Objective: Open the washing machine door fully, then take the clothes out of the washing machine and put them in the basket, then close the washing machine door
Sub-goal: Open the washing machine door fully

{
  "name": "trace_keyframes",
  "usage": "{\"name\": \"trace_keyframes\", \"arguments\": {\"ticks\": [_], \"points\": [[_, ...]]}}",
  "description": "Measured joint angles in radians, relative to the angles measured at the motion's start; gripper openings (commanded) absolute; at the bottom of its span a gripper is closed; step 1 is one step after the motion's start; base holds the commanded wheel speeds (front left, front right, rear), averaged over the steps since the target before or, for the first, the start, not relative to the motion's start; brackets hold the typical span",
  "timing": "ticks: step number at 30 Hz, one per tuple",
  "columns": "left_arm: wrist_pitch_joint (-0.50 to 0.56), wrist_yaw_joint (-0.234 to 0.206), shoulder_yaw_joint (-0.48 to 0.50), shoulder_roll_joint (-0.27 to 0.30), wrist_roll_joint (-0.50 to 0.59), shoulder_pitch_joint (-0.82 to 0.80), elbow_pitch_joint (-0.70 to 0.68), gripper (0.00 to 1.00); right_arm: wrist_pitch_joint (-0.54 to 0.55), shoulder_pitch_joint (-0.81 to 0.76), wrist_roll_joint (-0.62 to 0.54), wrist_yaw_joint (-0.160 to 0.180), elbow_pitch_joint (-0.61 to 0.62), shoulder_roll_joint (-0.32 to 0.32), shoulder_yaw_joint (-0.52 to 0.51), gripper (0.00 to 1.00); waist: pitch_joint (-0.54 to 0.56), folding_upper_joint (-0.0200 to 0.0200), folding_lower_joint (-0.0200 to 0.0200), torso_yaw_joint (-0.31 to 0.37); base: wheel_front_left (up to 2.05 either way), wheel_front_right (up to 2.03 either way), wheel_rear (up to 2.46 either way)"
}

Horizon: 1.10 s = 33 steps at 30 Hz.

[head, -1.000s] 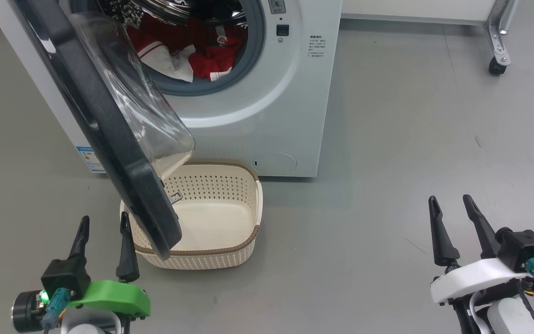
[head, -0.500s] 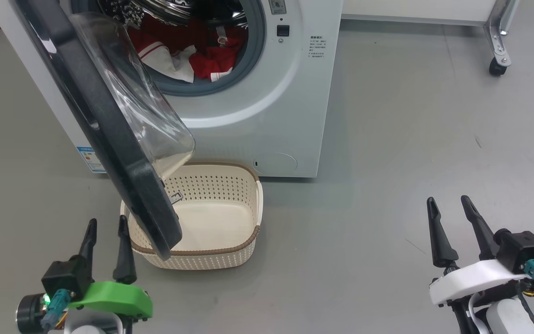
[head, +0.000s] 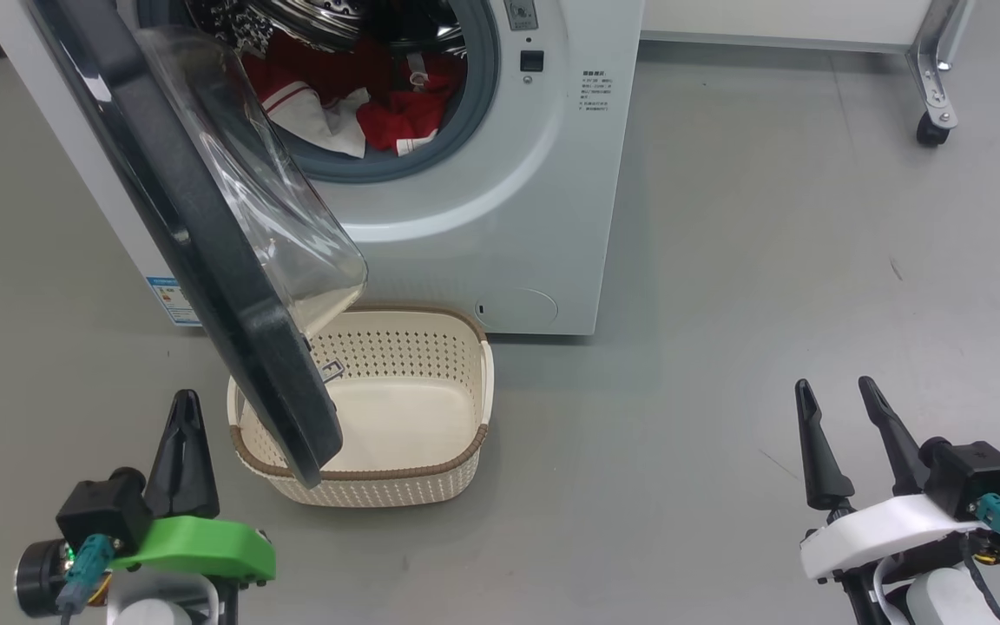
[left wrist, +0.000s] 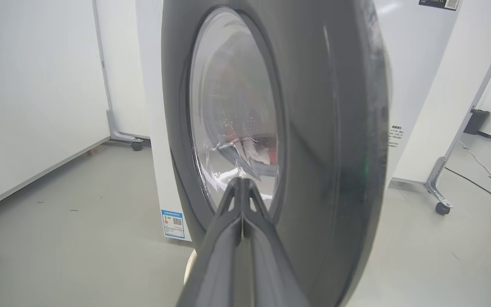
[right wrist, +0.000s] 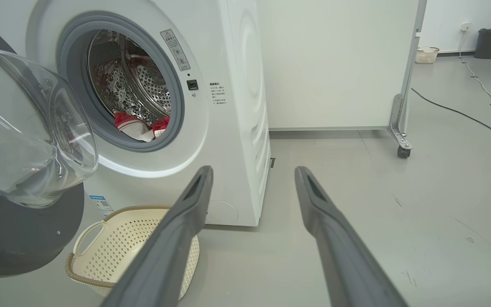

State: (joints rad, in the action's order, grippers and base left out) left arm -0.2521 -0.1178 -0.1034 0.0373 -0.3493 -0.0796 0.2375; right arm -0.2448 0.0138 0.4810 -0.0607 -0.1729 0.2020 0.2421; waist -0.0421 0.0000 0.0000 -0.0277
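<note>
Washing machine door (head: pixel 205 260) stands half open, its near edge just right of the left gripper (head: pixel 185 398), which is pinched closed on nothing. Right gripper (head: pixel 833 385) gapes wide, well apart.

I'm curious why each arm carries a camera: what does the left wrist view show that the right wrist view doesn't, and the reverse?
Left wrist view: the outer face of the washing machine door, black rim around glass, with the left gripper shut and pointing at it. Right wrist view: a clear look into the drum mouth at the red and white clothes, the inside of the basket on the floor, and the right gripper open. Both: the door standing partly open, the white washing machine, its blue label and the grey floor.
</note>
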Motion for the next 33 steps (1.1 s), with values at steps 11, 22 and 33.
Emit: {"name": "trace_keyframes", "arguments": {"ticks": [11, 22, 33], "points": [[0.000, 0.001, 0.032, 0.008, 0.040, -0.105, -0.154, 0.00, 0.000, 0.000, -0.001, -0.009, -0.004, -0.013, -0.017, 1.00, -0.002, 0.0000, 0.0000, 0.001, 0.00, 0.00, 0.00], [-0.006, 0.027, 0.006, 0.038, 0.098, -0.268, -0.319, 0.00, 0.000, -0.001, -0.010, -0.017, -0.008, -0.017, -0.040, 1.00, -0.005, 0.0000, 0.0000, 0.004, 0.00, 0.00, 0.00], [0.029, 0.035, -0.068, 0.037, 0.142, -0.282, -0.336, 0.00, 0.000, -0.001, -0.018, -0.020, -0.012, -0.036, -0.047, 1.00, 0.002, 0.0000, 0.0000, 0.016, 0.00, 0.00, 0.00]]}}
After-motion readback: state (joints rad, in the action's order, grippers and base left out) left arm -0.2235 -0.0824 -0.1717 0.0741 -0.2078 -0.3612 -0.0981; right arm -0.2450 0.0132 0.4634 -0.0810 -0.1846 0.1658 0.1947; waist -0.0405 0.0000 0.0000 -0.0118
